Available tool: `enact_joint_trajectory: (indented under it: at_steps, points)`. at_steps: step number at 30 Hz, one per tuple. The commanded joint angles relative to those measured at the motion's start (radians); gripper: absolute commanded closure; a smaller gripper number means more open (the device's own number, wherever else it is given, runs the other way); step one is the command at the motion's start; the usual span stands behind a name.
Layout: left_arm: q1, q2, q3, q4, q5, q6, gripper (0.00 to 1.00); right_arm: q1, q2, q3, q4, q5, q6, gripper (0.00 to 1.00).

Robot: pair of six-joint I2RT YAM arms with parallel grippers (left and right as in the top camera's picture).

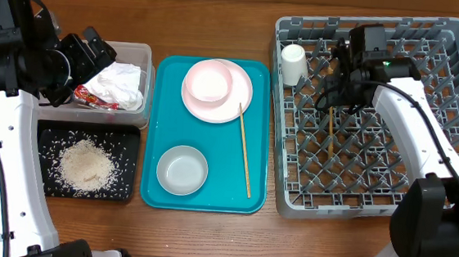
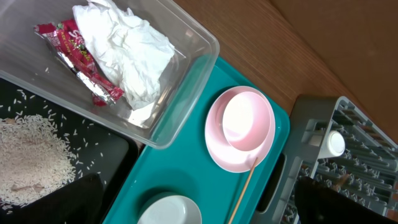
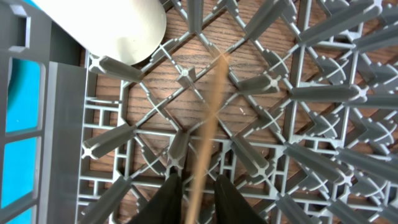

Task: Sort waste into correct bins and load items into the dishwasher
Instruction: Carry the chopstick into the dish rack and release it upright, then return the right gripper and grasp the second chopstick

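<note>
Right wrist view first: looks down a chopstick [image 3: 208,124] slanting tip-down among the pegs of the dish rack [image 3: 62,124], just beside the white cup [image 3: 118,28] resting in the rack's corner. Shows the right gripper [image 3: 199,196] straddling the stick's upper end, dark fingers [image 3: 169,196] close on either side; cannot tell from this angle whether pinching it or standing a hair off it. Counts as loaded, on a fair reading: the cup for certain, this chopstick nearly. Leaves, going by the overhead view, the second chopstick [image 1: 245,150] lying on the teal tray [image 1: 160,123], together with the pink plate [image 1: 235,104], one bowl [image 1: 208,82] sitting on that plate and the other bowl [image 1: 183,170] apart toward the tray's other end. Looks finished on the waste side: napkin [image 1: 122,83] and red wrapper [image 1: 92,95] inside the clear tub [image 1: 145,52], rice [image 1: 87,166] heaped in the black tray [image 1: 48,135] just beside it, with stray grains around the heap. Finds the left gripper [image 1: 96,52] above the tub, spread wide, holding nothing. Puts the job past its middle: sorting seemingly done, four items yet to reach the rack.
</note>
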Motion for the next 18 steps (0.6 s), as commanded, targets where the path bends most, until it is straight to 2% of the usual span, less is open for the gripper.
enact_joint_trajectory:
  at_steps: [1,5,9,12,15,18]
  points:
    - [-0.002,-0.016,0.021,0.002,0.007,0.0,0.0,0.003,0.0,-0.002,0.004,0.009,0.011,0.78]
    - [-0.002,-0.016,0.021,0.002,0.007,0.0,0.0,0.003,-0.001,-0.002,-0.001,-0.016,0.018,0.75]
    - [-0.002,-0.016,0.021,0.002,0.007,0.0,0.0,0.019,-0.001,-0.002,-0.017,-0.409,0.023,0.74]
    - [-0.002,-0.016,0.021,0.001,0.007,0.0,0.0,0.049,-0.001,-0.002,-0.016,-0.6,0.128,0.73]
    - [-0.002,-0.016,0.021,0.002,0.007,0.0,0.0,0.105,-0.001,-0.003,0.002,-0.575,0.185,0.73]
    - [-0.002,-0.016,0.021,0.002,0.007,0.0,0.0,0.195,-0.001,-0.015,0.052,-0.415,0.251,0.69]
